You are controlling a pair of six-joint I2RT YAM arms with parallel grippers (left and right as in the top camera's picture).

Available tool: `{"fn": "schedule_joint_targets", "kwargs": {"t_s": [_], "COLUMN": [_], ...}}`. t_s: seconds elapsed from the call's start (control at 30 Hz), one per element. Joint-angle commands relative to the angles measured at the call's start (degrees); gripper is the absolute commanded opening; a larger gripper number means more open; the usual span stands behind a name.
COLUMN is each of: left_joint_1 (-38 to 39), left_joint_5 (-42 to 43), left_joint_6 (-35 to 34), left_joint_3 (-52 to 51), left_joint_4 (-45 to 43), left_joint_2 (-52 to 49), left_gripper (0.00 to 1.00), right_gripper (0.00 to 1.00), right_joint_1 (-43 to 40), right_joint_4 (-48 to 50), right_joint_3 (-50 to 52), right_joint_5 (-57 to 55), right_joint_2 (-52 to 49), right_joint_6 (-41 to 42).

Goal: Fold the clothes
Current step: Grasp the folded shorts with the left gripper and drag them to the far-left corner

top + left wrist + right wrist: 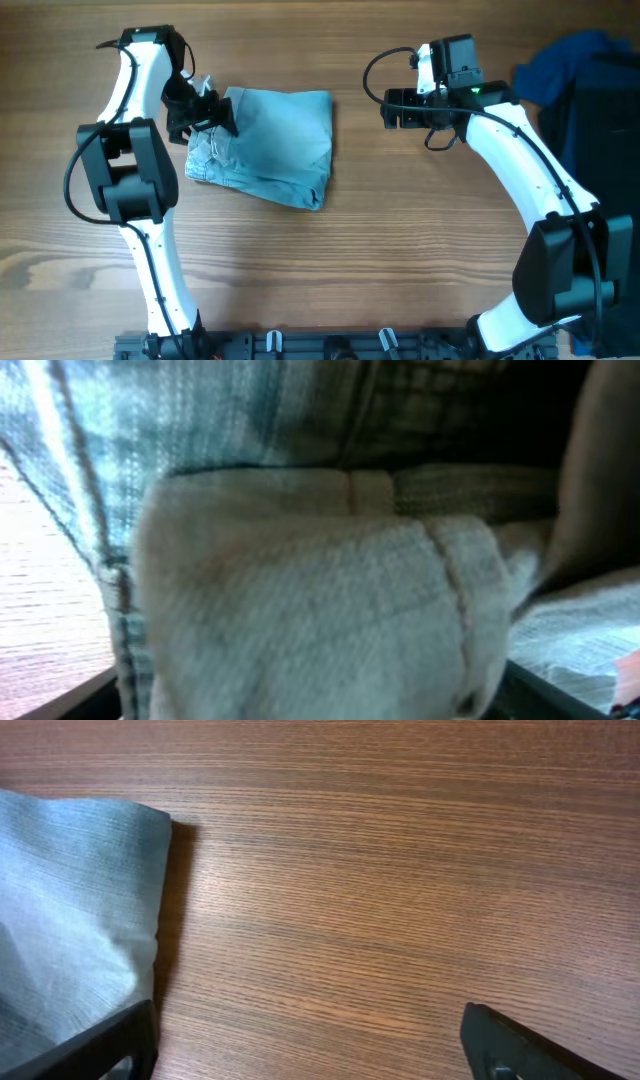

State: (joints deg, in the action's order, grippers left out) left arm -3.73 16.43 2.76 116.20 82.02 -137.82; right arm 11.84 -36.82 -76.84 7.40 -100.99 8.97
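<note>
The left gripper [205,112] sits on the left edge of the light blue denim shorts [270,145]. Pale cloth bunches right against its camera, so I cannot tell whether the jaws pinch it. The folded bundle spreads away from this gripper toward the other arm. The right gripper [390,108] hangs released with its fingers [110,1045] spread wide over bare table [400,250], and the shorts' straight edge lies just beside them. Open wood surrounds it. A dark blue garment [570,65] lies off to its right.
</note>
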Motion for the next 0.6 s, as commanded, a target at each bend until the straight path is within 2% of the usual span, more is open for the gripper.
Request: {"fn": "schedule_joint_targets", "kwargs": {"t_s": [0.0,0.03,0.07,0.1,0.2,0.27,0.33,0.5,0.57], "left_joint_1": [0.07,0.07,0.07,0.07,0.07,0.07,-0.22,-6.14,-9.38], "left_joint_5": [1.77,1.75,1.77,1.77,1.79,1.79,1.75,1.75,1.75], "left_joint_6": [2.19,1.22,0.79,0.61,-0.42,-4.28,-7.87,-24.72,-28.39], "left_joint_3": [-0.98,-1.03,-1.03,-1.03,-1.03,-1.01,-1.01,-1.01,-1.01], "left_joint_4": [0.11,0.09,0.09,0.09,-0.59,-3.69,-8.44,-26.67,-30.60], "left_joint_2": [-0.85,-0.85,-0.85,-0.85,-0.85,-0.83,-0.83,-0.83,-0.83], "left_gripper": [0.33,0.19,0.11,0.08,0.07,0.04,0.04,0.04,0.04], "right_gripper": [0.93,0.91,0.91,0.91,0.91,0.99,1.00,1.00,1.00], "right_joint_1": [0.09,0.09,0.09,0.09,0.09,0.09,0.09,0.09,0.09], "right_joint_4": [0.04,0.04,0.02,0.02,-0.11,-0.07,0.39,7.26,7.50], "right_joint_3": [0.48,0.48,0.48,0.48,0.48,0.48,0.48,0.46,0.46], "right_joint_5": [-1.05,-1.05,-1.05,-1.05,-1.05,-1.03,-1.03,-1.03,-1.03], "right_joint_2": [-1.03,-1.03,-1.03,-1.03,-1.03,-1.03,-1.03,-1.03,-1.03], "right_joint_6": [0.00,0.02,0.02,0.00,0.02,0.04,0.17,0.17,0.15]}}
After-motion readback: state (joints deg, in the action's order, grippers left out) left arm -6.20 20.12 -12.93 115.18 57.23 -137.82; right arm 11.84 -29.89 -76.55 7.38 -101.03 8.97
